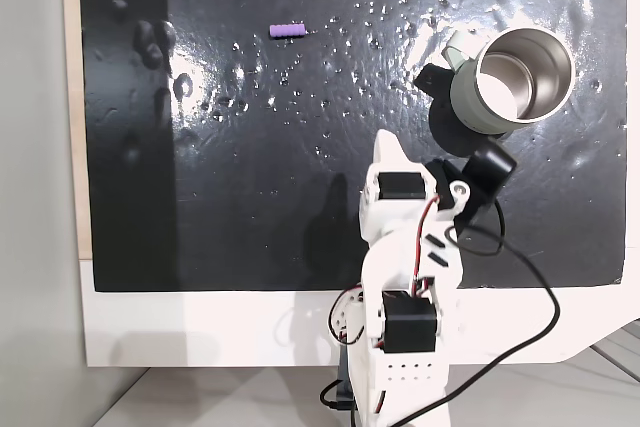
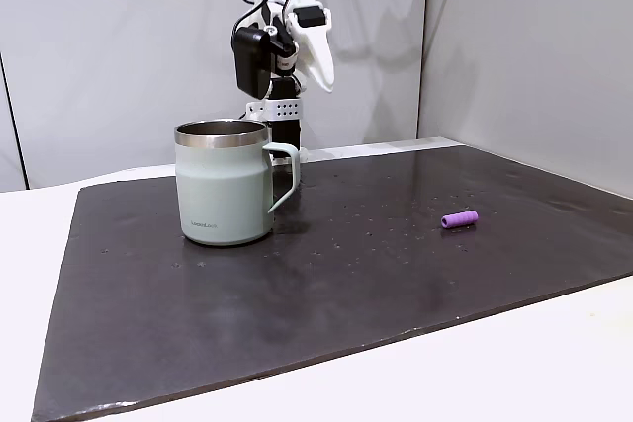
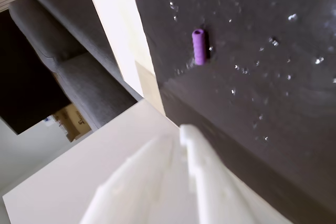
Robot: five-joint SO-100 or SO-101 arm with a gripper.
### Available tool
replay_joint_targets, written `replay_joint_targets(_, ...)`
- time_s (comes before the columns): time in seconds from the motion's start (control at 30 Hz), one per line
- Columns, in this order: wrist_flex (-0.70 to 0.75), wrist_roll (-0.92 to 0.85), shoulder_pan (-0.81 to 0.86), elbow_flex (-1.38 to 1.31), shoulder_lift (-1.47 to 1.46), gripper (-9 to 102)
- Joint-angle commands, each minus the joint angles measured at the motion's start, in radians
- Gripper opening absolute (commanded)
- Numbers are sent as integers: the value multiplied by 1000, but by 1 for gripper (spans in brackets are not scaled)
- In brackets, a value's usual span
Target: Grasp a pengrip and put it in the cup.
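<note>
Small purple cylindrical pengrip [image 3: 198, 46] lying ahead of white tool [image 3: 181, 135], long axis roughly in line; tool empty, jaws nearly together.

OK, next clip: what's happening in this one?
A single white robot arm is raised above a black mat, holding nothing. Its gripper looks shut in the wrist view and points down toward the pengrip, which lies on its side on the mat, untouched. The cup stands upright at the other end of the mat, well apart from the pengrip, and looks empty. The pick has not started yet.
</note>
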Motion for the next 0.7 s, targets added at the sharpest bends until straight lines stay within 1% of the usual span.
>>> replay_joint_targets(0.0,115,29,-63,-345,-213,5)
replay_joint_targets(0.07,143,49,-110,-453,-314,5)
replay_joint_targets(0.13,212,103,-143,-586,-431,7)
replay_joint_targets(0.27,422,175,-172,-902,-681,23)
replay_joint_targets(0.37,532,236,-178,-1101,-847,26)
replay_joint_targets(0.4,548,247,-179,-1147,-887,26)
replay_joint_targets(0.57,531,249,-184,-1221,-1019,25)
replay_joint_targets(0.67,546,245,-173,-1324,-1138,24)
